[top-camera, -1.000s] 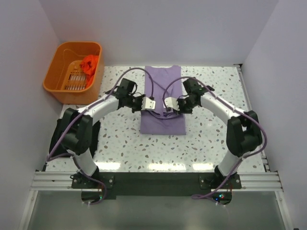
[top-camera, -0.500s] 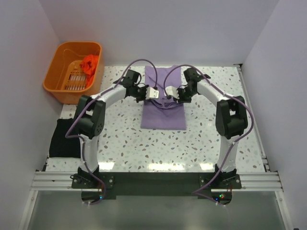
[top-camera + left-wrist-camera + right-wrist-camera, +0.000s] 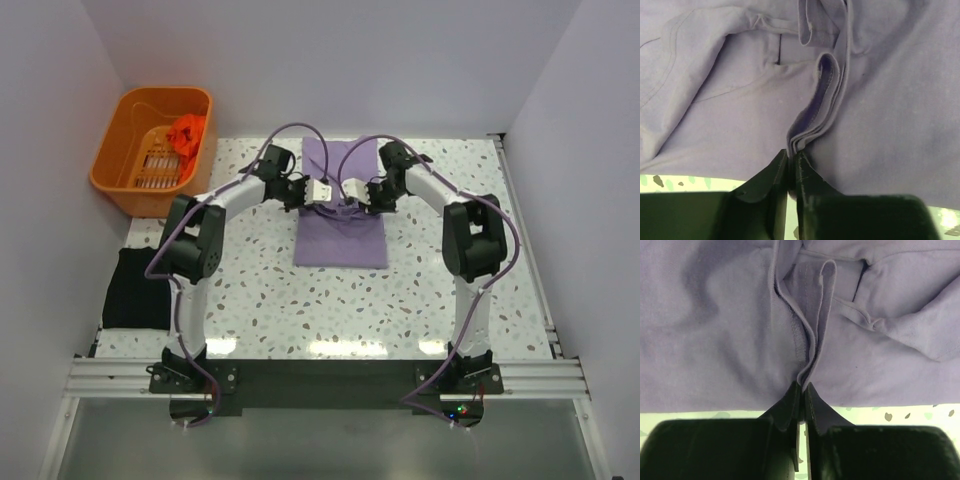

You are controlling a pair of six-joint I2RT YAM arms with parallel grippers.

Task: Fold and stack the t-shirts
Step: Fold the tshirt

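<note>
Top external view: the lilac t-shirt (image 3: 340, 240) lies flat in the middle of the table (image 3: 450, 290) and reaches up to the far edge. The left gripper (image 3: 322, 193) and the right gripper (image 3: 352, 190) sit side by side over the shirt's far half. In the left wrist view, the left one is pinched tight on a thin, doubled-up edge of purple cloth. The right wrist view shows the right one doing the same. Two pinches on one edge likely keep it straight, so the fold comes out neat. The black t-shirt (image 3: 137, 290) sits by the table's left edge, maybe to start the pile. The orange-red t-shirt (image 3: 187, 132) waits in the basket (image 3: 112, 160) past the far left corner.
</note>
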